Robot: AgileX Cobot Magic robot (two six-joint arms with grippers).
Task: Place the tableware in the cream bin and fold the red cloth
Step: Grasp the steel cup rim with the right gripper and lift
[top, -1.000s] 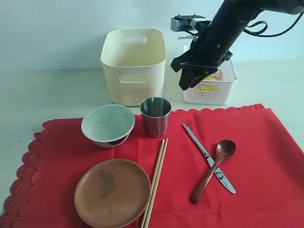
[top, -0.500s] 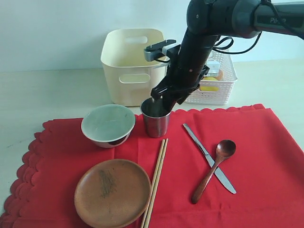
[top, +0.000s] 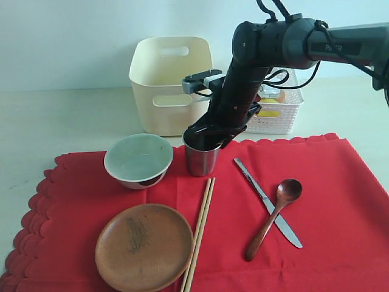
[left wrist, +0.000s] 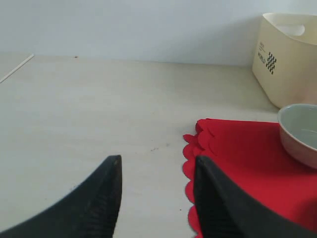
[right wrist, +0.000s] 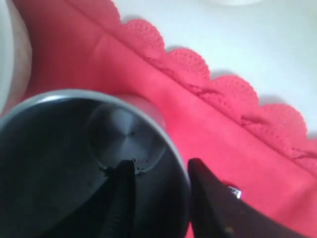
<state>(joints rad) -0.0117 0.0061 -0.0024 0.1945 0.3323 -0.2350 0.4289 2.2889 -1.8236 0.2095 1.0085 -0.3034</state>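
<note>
A: Right gripper [right wrist: 162,166], what is it doing at the steel cup [top: 200,159]?

B: It is down on the rim. One finger is inside the cup and one outside, so the wall runs between them. The jaws stand apart, and a gap shows on the inner side. I judge it not clamped yet. Straddling the wall suits a smooth round cup better than spanning its whole body.

A: Is the cup upright?

B: Upright, and standing on the red cloth [top: 328,182]. The cream bin [top: 171,85] is just behind the cup, so the carry is short.

A: And the other tableware?

B: None of it is binned. The bowl [top: 138,159] is just beside the cup. The chopsticks [top: 199,234] start near the cup's foot and run away from it, and the wooden plate [top: 144,246] lies alongside them. The knife [top: 262,198] and spoon [top: 272,219] lie crossed on the cup's other side.

A: Why is the cloth unfolded?

B: Everything rests on it, so folding has to wait until it is cleared.

A: Left gripper [left wrist: 157,159]?

B: Its jaws are apart and hold nothing. It hangs over the bare table [left wrist: 74,109], past the bowl from the cup. Likely parked out of the way.
</note>
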